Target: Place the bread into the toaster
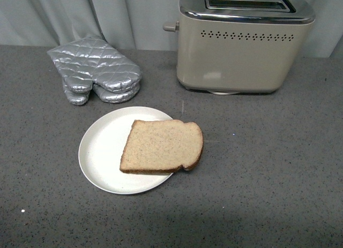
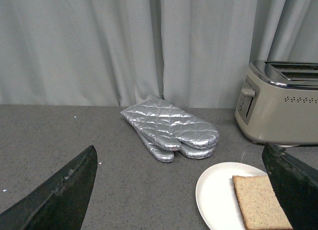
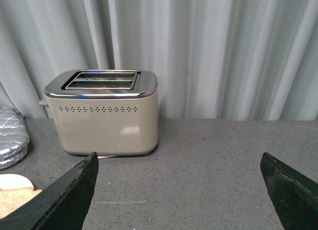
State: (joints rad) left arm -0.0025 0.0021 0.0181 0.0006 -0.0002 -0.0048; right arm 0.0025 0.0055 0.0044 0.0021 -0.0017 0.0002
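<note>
Flat slice of light-brown wholemeal bread (image 1: 162, 146) with a darker crust. Lies face up on a round white plate (image 1: 102, 151), toward its right side, and overhangs the right rim, rounded top edge pointing right. Touches nothing but the plate.

Speckled dark-grey desk (image 1: 268, 183). Carries the plate near the front, a little left of centre.

Large beige two-slot toaster (image 1: 241, 58) with a shiny chrome top. Stands upright at the back of the desk, behind and to the right of the plate, well apart from the bread. Shows a row of small vent holes along its front face and a lever knob on its left side. Both slots face upward.

Pair of silver quilted oven mitts (image 1: 94, 71). Lie stacked one on the other at the back left, left of the toaster and behind the plate, touching neither.

Pale grey pleated curtain (image 1: 80, 12). Hangs behind the desk, closing off the background.

Left hand (image 2: 179, 146). Appears only in the left wrist view as two dark fingers (image 2: 64, 190) at the picture's edges. Spread wide, gripping nothing; looks toward the mitts, plate and bread.

Right hand (image 3: 179, 154). Appears only in the right wrist view, dark fingers (image 3: 288, 185) likewise wide apart. Grips nothing; faces the toaster across bare desk.
</note>
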